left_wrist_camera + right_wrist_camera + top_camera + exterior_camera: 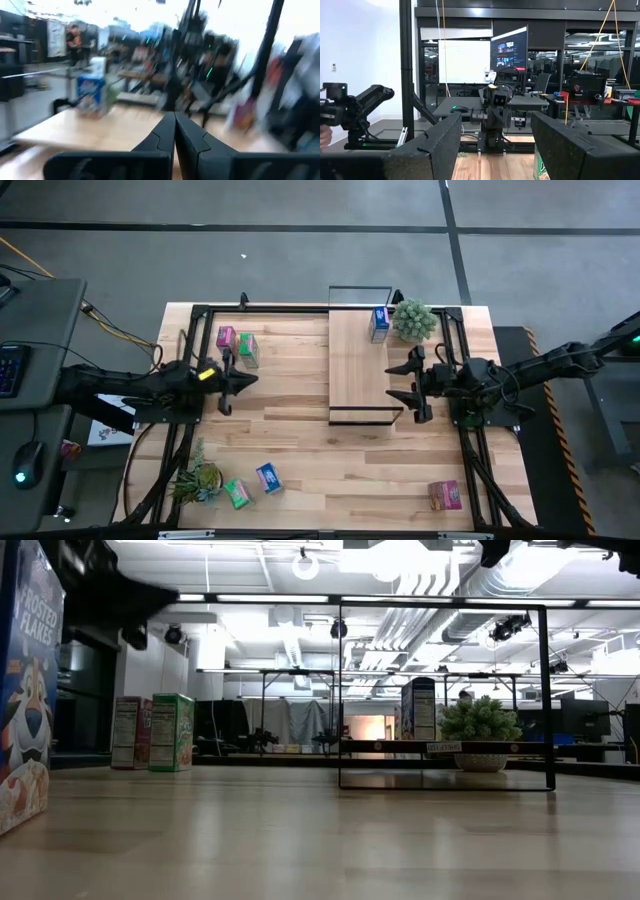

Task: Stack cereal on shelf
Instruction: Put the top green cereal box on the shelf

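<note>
The shelf is a light-wood plank in a thin black frame, lying right of the table's centre. One blue cereal box stands on its far end beside a potted plant. A pink box and a green box stand far left. A green box and a blue box lie near left, and a pink box lies near right. My left gripper is shut, hovering left of the shelf. My right gripper is open above the shelf's right edge.
A second spiky plant sits at the near-left corner. In the low view a blue box stands close at the left, and the shelf's wire frame rises behind bare tabletop. Black rails border the table.
</note>
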### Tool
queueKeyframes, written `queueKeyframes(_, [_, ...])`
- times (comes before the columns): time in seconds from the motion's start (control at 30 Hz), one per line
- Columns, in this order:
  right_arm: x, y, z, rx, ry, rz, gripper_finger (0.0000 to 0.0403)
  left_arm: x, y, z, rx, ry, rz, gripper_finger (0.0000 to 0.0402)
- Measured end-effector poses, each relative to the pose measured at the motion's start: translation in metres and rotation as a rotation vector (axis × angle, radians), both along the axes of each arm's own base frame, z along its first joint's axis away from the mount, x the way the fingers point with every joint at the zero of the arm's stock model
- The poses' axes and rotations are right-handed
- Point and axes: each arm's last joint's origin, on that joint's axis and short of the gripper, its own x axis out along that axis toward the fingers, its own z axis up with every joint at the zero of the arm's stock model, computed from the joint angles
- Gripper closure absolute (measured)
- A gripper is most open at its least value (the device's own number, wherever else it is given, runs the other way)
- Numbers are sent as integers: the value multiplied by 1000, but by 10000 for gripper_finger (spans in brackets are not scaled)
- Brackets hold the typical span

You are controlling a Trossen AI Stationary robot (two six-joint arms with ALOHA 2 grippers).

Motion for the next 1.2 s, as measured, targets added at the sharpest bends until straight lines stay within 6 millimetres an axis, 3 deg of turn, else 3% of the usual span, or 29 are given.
queueKeyframes(0.17, [0,0,0,-7,-2,-19,169,-6,2,21,-49,-219,59,401])
queueKeyframes(0.23, [0,-1,0,-4,0,-38,169,-5,4,33,-80,-232,105,396])
queueKeyframes(0.37, [0,-2,0,7,2,-55,169,11,7,58,-62,-20,235,358])
queueKeyframes(0.5, [0,-2,0,24,2,-50,169,28,17,86,-47,293,496,290])
queueKeyframes(0.63, [0,-2,-1,31,9,-48,169,36,30,102,-143,512,755,221])
queueKeyframes(0.87, [1,-1,-3,27,36,-48,169,48,50,80,-394,677,951,144])
queueKeyframes(1.2, [1,-2,-4,61,49,-60,169,63,69,44,-500,774,1087,139])
